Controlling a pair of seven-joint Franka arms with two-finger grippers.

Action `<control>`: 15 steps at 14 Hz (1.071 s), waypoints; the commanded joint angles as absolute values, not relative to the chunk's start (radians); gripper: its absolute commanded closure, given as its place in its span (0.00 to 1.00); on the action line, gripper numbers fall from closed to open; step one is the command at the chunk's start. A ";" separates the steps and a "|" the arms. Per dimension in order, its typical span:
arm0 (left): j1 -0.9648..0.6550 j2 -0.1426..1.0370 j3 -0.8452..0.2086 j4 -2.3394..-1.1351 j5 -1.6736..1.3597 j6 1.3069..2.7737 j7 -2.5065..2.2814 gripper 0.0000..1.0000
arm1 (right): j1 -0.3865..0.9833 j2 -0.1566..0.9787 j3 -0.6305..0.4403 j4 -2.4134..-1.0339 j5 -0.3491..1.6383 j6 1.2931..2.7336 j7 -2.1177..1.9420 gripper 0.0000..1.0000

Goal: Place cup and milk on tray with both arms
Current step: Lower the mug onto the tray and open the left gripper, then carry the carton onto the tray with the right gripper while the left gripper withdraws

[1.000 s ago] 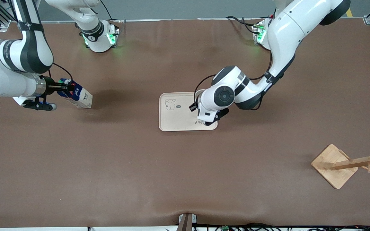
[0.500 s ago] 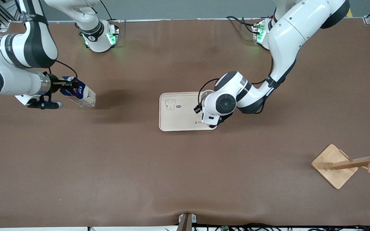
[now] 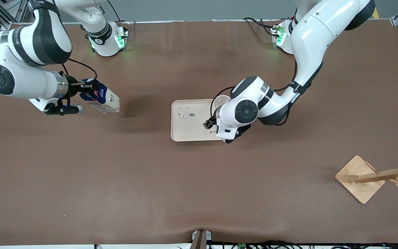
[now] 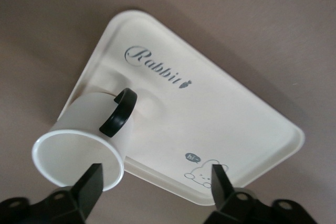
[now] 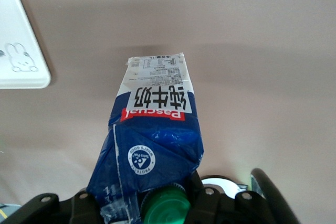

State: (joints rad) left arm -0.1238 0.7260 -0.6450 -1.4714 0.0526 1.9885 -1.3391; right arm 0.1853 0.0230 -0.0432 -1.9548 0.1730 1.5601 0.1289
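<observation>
The cream tray (image 3: 190,126) lies mid-table. The white cup (image 4: 86,135) with its black handle stands on the tray at the corner toward the left arm's end; only its rim (image 3: 220,101) shows past the arm in the front view. My left gripper (image 4: 156,184) is open and empty, over the tray's edge (image 4: 220,114) beside the cup and apart from it; it also shows in the front view (image 3: 212,126). My right gripper (image 5: 152,203) is shut on the top of the blue milk carton (image 5: 155,124), holding it tilted above the table (image 3: 105,100) toward the right arm's end.
A wooden rack (image 3: 359,178) with pegs stands near the left arm's end, nearer the front camera than the tray. A corner of the tray (image 5: 21,51) shows in the right wrist view. Bare brown table lies between the milk and the tray.
My right gripper has carried the milk toward the tray. My left gripper has drawn back from the cup toward the front camera, and the cup's rim now shows.
</observation>
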 commanded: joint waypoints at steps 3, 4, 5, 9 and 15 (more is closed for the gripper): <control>-0.003 0.596 -0.649 -1.371 0.107 1.800 -1.164 0.00 | 0.377 0.093 -0.048 -1.835 0.222 1.565 0.431 1.00; 0.036 0.557 -0.647 -1.373 0.107 1.792 -1.093 0.00 | 0.418 0.128 -0.049 -1.797 0.221 1.569 0.458 1.00; 0.073 0.528 -0.646 -1.374 0.110 1.764 -1.059 0.00 | 0.449 0.165 -0.048 -1.763 0.222 1.575 0.489 1.00; 0.216 0.440 -0.644 -1.373 0.112 1.668 -0.900 0.00 | 0.554 0.257 -0.048 -1.715 0.274 1.688 0.645 1.00; 0.350 0.350 -0.641 -1.371 0.185 1.517 -0.721 0.00 | 0.666 0.491 -0.048 -1.525 0.293 1.775 0.643 1.00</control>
